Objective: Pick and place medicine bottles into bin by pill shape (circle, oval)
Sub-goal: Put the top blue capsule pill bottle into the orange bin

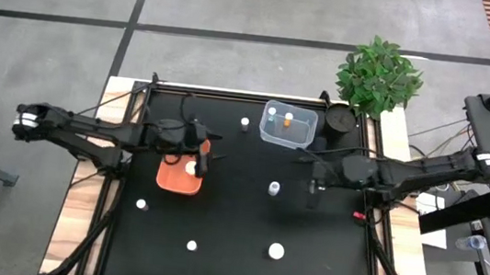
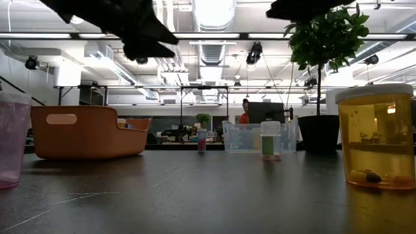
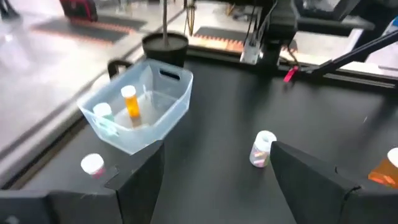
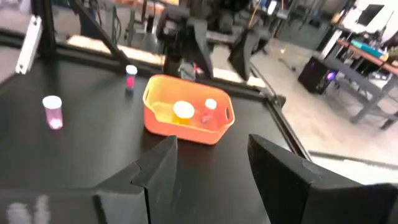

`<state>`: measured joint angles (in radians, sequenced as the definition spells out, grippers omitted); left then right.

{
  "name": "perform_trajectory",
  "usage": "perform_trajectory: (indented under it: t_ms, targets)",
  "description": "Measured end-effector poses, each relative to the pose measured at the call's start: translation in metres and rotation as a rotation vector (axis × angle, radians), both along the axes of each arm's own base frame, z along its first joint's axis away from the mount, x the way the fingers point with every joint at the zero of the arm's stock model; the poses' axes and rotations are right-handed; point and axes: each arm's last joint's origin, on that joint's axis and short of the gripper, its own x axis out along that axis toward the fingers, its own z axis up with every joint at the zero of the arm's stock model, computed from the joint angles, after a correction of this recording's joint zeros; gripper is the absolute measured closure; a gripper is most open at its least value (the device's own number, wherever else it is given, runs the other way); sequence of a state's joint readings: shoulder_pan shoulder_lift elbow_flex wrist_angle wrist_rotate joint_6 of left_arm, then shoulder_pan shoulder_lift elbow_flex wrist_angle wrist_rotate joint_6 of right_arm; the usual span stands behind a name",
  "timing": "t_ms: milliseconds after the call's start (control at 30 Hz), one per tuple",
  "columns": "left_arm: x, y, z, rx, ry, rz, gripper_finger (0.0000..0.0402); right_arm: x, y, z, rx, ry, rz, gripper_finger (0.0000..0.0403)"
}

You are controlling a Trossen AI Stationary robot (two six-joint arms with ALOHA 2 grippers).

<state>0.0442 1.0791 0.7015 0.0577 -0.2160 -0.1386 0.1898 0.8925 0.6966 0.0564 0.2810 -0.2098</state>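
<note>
My left gripper [image 1: 204, 159] hangs open and empty above the orange bin [image 1: 178, 176], which holds white-capped bottles [image 4: 183, 111]. My right gripper [image 1: 313, 190] is open and empty above the table, just right of a white-capped bottle [image 1: 273, 189] standing upright. The clear bin [image 1: 288, 126] at the far middle holds an orange bottle [image 3: 129, 101] and a white-capped one [image 3: 102, 113]. More bottles stand on the mat: one near the clear bin [image 1: 245, 123], one at the left [image 1: 141, 204], and two near the front [image 1: 192, 244] [image 1: 276, 250].
A potted plant [image 1: 379, 76] in a dark round pot [image 1: 339, 120] stands at the far right corner. In the low view an amber bottle [image 2: 376, 136] and a pinkish bottle [image 2: 12, 140] stand close to the camera. Black mat with a white-capped bottle on it lies between the bins and the front bottles.
</note>
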Motion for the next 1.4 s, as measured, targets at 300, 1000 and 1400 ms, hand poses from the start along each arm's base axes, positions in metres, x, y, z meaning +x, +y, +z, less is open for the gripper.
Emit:
perform_trajectory:
  t_ms: [300, 1000, 1400]
  targets:
    - [0.037, 0.018, 0.025, -0.021, 0.258, 0.087, 0.0127, -0.033, -0.005, 0.003, 0.035, -0.088, 0.025, 0.0213]
    - [0.076, 0.131, 0.005, 0.133, 0.844, -0.139, 0.0127, -0.041, -0.007, 0.003, 0.034, -0.112, 0.027, 0.0213]
    - [0.112, 0.163, -0.031, 0.163, 0.734, -0.093, 0.0127, -0.041, -0.007, 0.003, 0.027, -0.109, 0.028, 0.0213]
